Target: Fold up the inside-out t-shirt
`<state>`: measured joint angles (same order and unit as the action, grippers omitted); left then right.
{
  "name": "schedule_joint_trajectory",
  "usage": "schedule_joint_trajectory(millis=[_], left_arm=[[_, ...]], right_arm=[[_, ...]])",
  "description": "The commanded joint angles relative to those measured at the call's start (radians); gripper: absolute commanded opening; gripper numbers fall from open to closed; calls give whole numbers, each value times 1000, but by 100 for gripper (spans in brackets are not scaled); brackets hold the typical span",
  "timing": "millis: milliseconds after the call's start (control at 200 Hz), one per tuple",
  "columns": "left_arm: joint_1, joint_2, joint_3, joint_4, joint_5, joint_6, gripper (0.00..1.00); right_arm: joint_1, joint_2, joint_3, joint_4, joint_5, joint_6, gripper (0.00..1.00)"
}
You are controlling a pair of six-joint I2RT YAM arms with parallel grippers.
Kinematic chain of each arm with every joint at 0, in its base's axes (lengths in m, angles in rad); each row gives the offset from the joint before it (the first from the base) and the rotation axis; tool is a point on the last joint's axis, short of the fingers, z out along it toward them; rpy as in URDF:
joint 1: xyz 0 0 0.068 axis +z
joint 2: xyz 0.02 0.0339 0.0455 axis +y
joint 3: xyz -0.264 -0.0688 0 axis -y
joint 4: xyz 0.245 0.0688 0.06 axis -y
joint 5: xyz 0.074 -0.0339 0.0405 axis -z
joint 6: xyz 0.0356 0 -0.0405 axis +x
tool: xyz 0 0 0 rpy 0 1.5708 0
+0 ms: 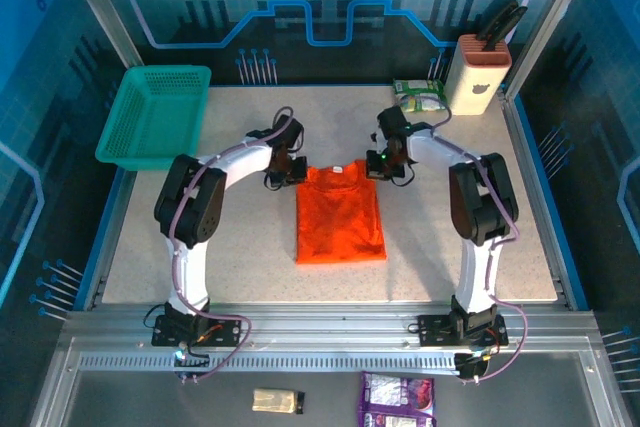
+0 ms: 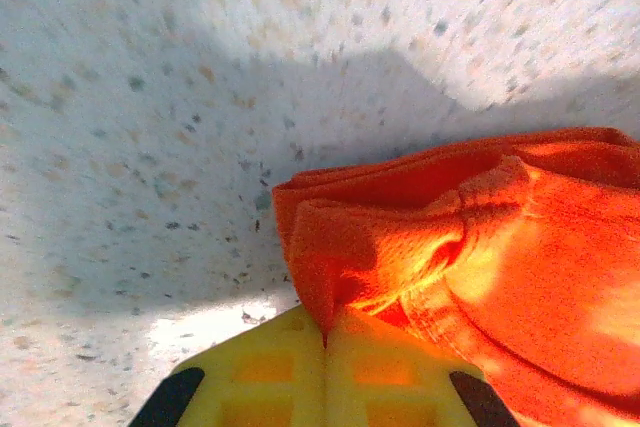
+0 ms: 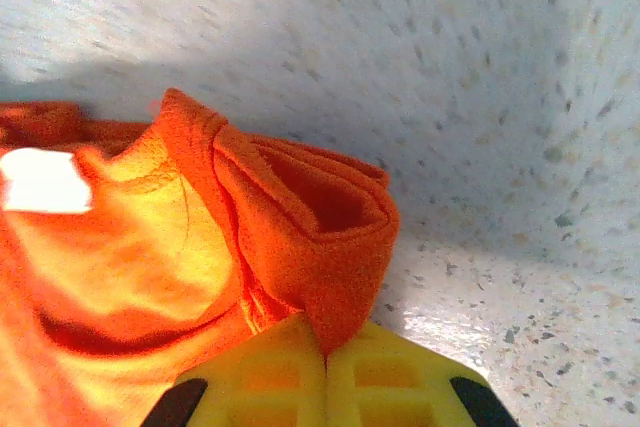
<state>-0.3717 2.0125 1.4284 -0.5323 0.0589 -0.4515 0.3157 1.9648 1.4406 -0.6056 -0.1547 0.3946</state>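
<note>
- Cloth sat pinched between the yellow pads of my left pincer (image 2: 325,342), which was clamped shut on one shoulder corner of the inside-out t-shirt (image 2: 480,237). The fabric bunched into a small ridge right where the pads met.
- My right pincer (image 3: 325,352) was closed the same way on the opposite shoulder corner, with several thin layers curled into a loop above the pads.
- A white patch (image 3: 45,182), perhaps a label, showed inside the neckline beside that grip.
- Both grips sat at the collar end, one on each side of the neck. I judged this was so the two corners could rise together and travel evenly toward the hem.
- The shirt lay flat on the speckled table (image 1: 500,247) between my arms. It was narrowed to a tall rectangle, collar away from my bases and hem nearer them.
- By my reckoning the lengthwise folds were done and the crosswise fold was not.
- The soft layers could slide apart if one side led the other.
- The teal mesh basket (image 1: 155,112) stood at the far left corner, and the knife block (image 1: 478,72) and green packet (image 1: 420,95) at the far right. All were well apart from the shirt and out of the fold's path.
</note>
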Motion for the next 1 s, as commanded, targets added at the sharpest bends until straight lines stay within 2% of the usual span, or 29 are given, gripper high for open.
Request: schedule_joint_trajectory(millis=[0, 165, 340, 460, 670, 841, 931, 996], left_arm=[[25, -110, -9, 102, -27, 71, 0], [40, -206, -44, 199, -47, 131, 0], [54, -277, -82, 308, -1, 180, 0], [69, -272, -51, 339, 42, 202, 0], [123, -237, 48, 433, 120, 234, 0], [150, -195, 156, 513, 218, 351, 0], [166, -200, 142, 591, 276, 382, 0], [175, -221, 71, 664, 342, 405, 0]], right_arm=[[3, -114, -12, 123, 22, -83, 0], [-7, -168, -6, 177, 15, -130, 0], [-12, -207, -32, 273, -3, -149, 0], [-34, -209, -24, 350, -20, -167, 0], [-106, -178, 48, 523, -147, -197, 0], [-168, -153, 83, 706, -273, -194, 0], [-196, -155, 59, 792, -348, -204, 0], [-205, -173, 0, 867, -407, -220, 0]])
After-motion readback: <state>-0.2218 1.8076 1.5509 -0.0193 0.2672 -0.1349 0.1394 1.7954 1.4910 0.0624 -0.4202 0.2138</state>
